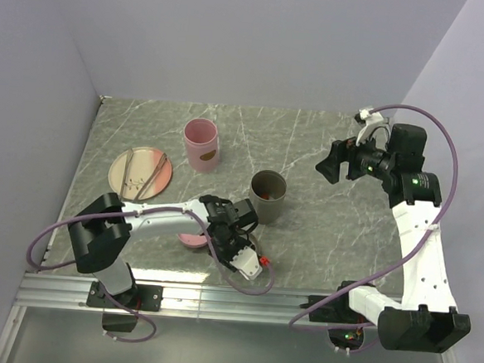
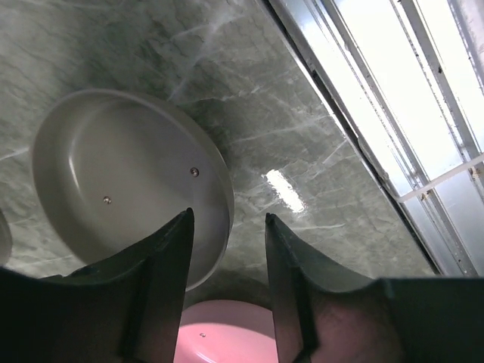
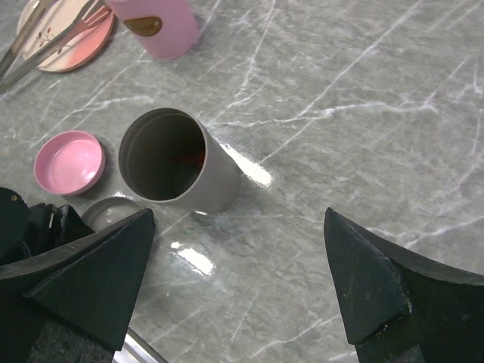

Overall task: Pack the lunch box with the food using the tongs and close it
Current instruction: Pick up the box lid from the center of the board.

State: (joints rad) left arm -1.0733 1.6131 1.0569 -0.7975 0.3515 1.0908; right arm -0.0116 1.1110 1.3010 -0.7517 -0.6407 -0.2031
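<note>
Overhead and wrist views of a marble table (image 1: 322, 229) with both arms idle of load. The tongs (image 1: 145, 175) lie unheld on a pink plate (image 1: 120, 166) at the left rear; their two arms spread in a loose V and pinch nothing. Just right of the plate stands an upright pink pot (image 1: 201, 144), open at the top. Nearer and further right stands an upright grey pot (image 3: 215, 185), also open. The only food (image 3: 190, 157) that can be made out is an orange-red bit low inside the grey pot; faint marks on the plate are too small to identify. Two shallow lids lie beside each other on the table near the grey pot, on the side of the left arm: a pink lid (image 3: 69, 161) and a grey lid (image 2: 113, 174), the latter showing its hollow face with two small studs. The left gripper (image 2: 227, 215) hangs over these lids, its fingers (image 2: 162, 287) partly apart with the grey lid's rim between them; the pink lid lies below the gap. Whether it touches either lid cannot be told. The right gripper (image 3: 238, 215) is raised at the right, well apart from the grey pot, jaws wide and empty.
</note>
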